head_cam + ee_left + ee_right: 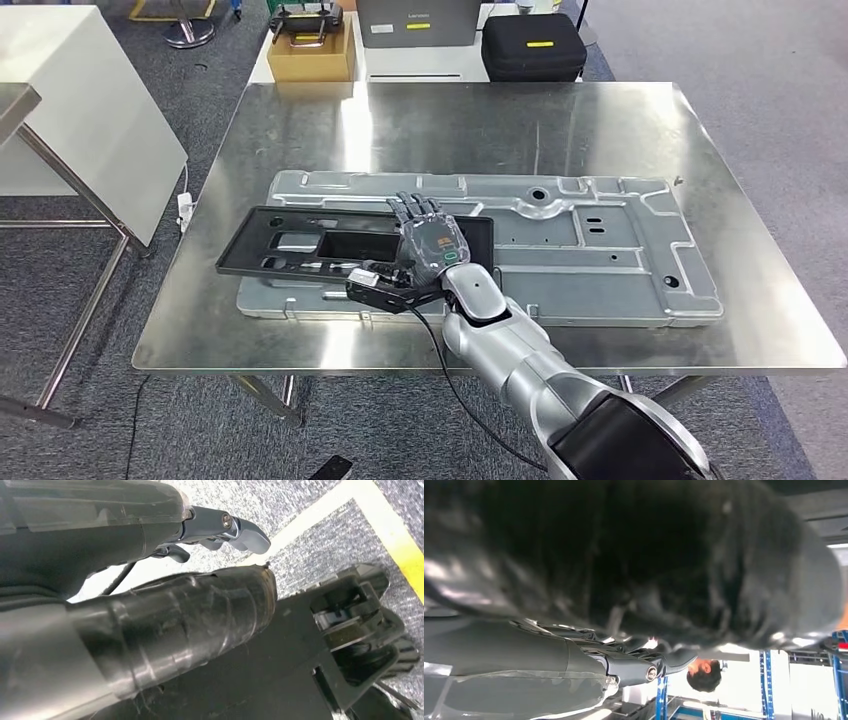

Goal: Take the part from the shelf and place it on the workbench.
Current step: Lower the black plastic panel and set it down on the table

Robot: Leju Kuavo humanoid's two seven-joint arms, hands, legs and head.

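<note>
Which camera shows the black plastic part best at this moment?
The head view: the black part lies on the large metal plate with the right hand on it. The right wrist view does not show it; the left wrist view faces the floor.

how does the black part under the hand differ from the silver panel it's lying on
The black part is matte, dark and the smaller of the two; the silver panel is shiny bare metal and far larger. The black part has a big rectangular opening, while the silver panel has only small holes and ribs. The right hand rests on the black part, not the panel. Both lie flat on the workbench.
</note>
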